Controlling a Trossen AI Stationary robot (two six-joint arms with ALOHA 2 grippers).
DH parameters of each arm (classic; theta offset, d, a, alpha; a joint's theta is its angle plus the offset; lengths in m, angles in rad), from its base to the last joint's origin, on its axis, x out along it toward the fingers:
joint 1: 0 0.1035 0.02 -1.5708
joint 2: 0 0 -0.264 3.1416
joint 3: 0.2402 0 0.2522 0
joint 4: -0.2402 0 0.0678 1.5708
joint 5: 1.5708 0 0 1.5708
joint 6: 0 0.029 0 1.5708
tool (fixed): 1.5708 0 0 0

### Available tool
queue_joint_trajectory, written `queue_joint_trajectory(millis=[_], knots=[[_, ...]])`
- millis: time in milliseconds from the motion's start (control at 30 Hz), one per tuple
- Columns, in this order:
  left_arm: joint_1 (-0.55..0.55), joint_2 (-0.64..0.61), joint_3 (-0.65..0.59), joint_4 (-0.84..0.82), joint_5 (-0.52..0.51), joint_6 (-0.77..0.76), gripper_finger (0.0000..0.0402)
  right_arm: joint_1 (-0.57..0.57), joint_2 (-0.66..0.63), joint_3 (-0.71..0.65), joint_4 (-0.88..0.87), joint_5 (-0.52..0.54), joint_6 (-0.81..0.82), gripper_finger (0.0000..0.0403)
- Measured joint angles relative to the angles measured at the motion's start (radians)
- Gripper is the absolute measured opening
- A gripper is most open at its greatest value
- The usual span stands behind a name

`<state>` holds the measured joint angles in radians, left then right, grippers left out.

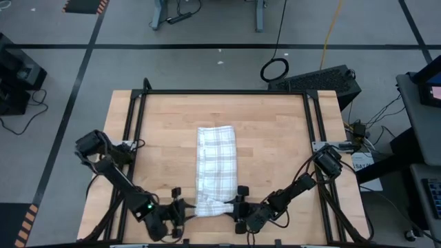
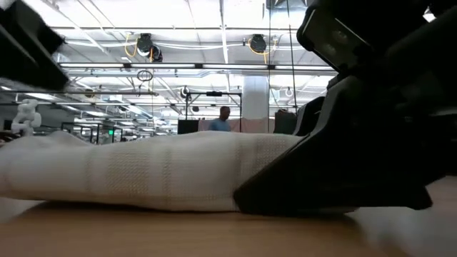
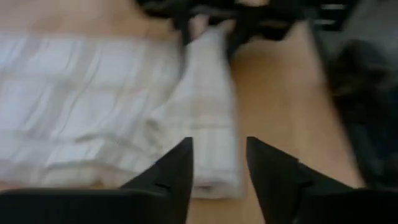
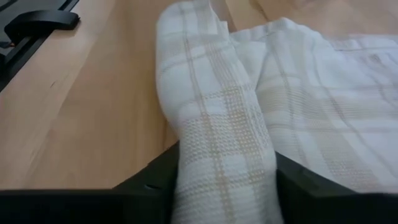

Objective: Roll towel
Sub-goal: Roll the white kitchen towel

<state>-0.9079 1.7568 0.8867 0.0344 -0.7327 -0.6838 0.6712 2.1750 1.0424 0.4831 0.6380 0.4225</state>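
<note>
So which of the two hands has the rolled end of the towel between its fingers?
The right hand: the towel roll sits between its fingers. The left hand has its fingers open beside the other end.

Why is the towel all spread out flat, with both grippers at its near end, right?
Not flat. The high view shows the towel folded into a narrow strip, its near end already rolled. The left gripper and right gripper are at that end.

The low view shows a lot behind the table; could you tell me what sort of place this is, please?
Probably a large industrial lab or workshop hall: a high ceiling with strip lights, hanging cable reels, a taped grey floor around the table, and a person working far behind the towel.
</note>
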Motion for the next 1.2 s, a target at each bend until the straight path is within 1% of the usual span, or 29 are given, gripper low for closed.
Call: queue_joint_trajectory(millis=[100,167,267,367,433,533,667,800,867,967,1000,1100,1200], knots=[[-0.050,0.016,0.000,0.107,-0.024,0.189,0.0190,0.000,0.000,0.000,0.000,-0.001,0.002,0.0136],[-0.068,0.056,0.002,0.196,-0.049,0.319,0.0215,0.000,0.000,0.000,-0.002,-0.001,0.002,0.0126],[-0.066,0.135,0.002,0.317,-0.085,0.491,0.0252,0.000,0.000,-0.001,-0.002,-0.003,0.002,0.0114],[-0.041,0.199,0.002,0.408,-0.155,0.592,0.0283,0.000,0.000,-0.001,-0.002,-0.007,0.005,0.0108],[-0.021,0.235,0.002,0.423,-0.161,0.636,0.0297,0.000,0.000,-0.002,-0.004,-0.007,0.008,0.0106],[0.003,0.273,0.002,0.426,-0.148,0.667,0.0303,0.000,0.000,-0.002,-0.003,-0.008,0.009,0.0105],[0.028,0.300,0.006,0.448,-0.128,0.649,0.0302,0.000,0.001,-0.002,-0.003,-0.009,0.012,0.0105],[0.051,0.302,0.005,0.433,-0.114,0.604,0.0279,0.000,0.001,-0.002,-0.002,-0.010,0.012,0.0105],[0.068,0.303,0.006,0.416,-0.069,0.593,0.0260,0.002,0.002,-0.002,-0.001,-0.014,0.012,0.0105],[0.105,0.301,0.007,0.347,0.031,0.517,0.0235,0.004,0.002,-0.002,0.001,-0.017,0.012,0.0105],[0.113,0.301,0.007,0.322,0.043,0.496,0.0230,0.004,0.002,-0.002,0.001,-0.018,0.012,0.0105],[0.132,0.300,0.008,0.274,0.070,0.445,0.0225,0.004,0.002,-0.002,0.000,-0.018,0.012,0.0105],[0.134,0.300,0.008,0.271,0.082,0.469,0.0224,0.004,0.002,-0.002,0.000,-0.018,0.012,0.0105]])
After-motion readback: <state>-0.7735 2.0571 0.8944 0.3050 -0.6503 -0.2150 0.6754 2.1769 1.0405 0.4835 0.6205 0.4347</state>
